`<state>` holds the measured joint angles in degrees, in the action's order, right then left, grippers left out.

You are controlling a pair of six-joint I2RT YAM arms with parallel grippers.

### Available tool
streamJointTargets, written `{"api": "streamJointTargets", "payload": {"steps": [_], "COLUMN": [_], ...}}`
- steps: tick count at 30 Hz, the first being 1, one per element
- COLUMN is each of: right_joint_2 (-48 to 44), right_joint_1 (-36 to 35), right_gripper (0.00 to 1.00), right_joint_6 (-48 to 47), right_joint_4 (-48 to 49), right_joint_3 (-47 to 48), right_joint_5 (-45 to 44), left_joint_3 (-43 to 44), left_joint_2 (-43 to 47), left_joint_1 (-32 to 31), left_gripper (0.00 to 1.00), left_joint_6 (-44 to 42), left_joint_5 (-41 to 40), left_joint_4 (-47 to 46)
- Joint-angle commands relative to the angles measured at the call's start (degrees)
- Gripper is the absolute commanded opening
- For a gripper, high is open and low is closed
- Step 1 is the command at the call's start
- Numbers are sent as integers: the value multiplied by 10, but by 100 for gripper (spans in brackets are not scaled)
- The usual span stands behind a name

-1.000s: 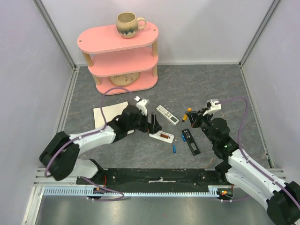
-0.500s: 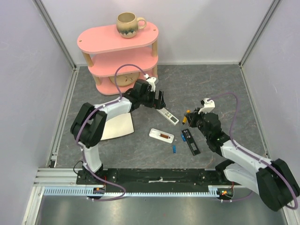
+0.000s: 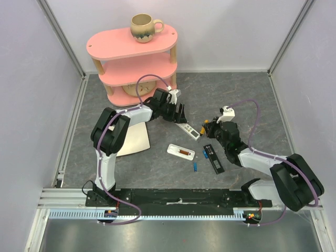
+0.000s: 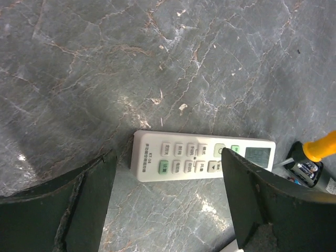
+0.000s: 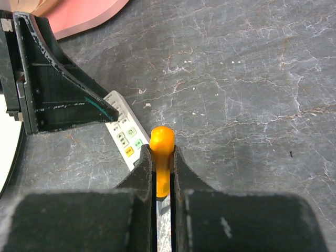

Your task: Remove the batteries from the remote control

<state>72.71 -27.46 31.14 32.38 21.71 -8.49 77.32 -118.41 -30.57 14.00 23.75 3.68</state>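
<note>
1. One blue battery (image 3: 195,167) lies loose just beside the opened remote (image 3: 181,152), off its near-right corner.
2. Left gripper (image 4: 168,173), beyond the opened remote: jaws spread wide astride a keypad-up remote (image 4: 202,157), holding nothing.
3. Right gripper (image 5: 161,173), beyond-right of the opened remote, pinches the orange-handled screwdriver (image 5: 161,143).
4. That cell looks light, hard, slick, quick to roll. I'd pinch it mid-barrel, across its width.
</note>
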Motion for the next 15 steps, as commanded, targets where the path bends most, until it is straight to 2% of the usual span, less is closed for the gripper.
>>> {"api": "streamJointTargets", "payload": {"steps": [1,5,9,15], "right_joint_2": [25,38,42,21], "right_joint_1": [3,3,3,4], "right_gripper": [0,0,0,0], "right_joint_6": [9,8,-3,-30], "right_joint_4": [59,60,57,9], "right_joint_3": [20,25,31,51], "right_joint_5": [-14,-12,-17,-15], "left_joint_3": [25,28,14,-9], "left_joint_2": [-11,-23,-20,5], "left_joint_1": [0,0,-1,-2], "left_gripper": [86,84,76,76], "left_joint_6": [-20,-20,-13,-12], "left_joint_5": [48,74,95,73], "left_joint_4": [4,3,-2,-2]}}
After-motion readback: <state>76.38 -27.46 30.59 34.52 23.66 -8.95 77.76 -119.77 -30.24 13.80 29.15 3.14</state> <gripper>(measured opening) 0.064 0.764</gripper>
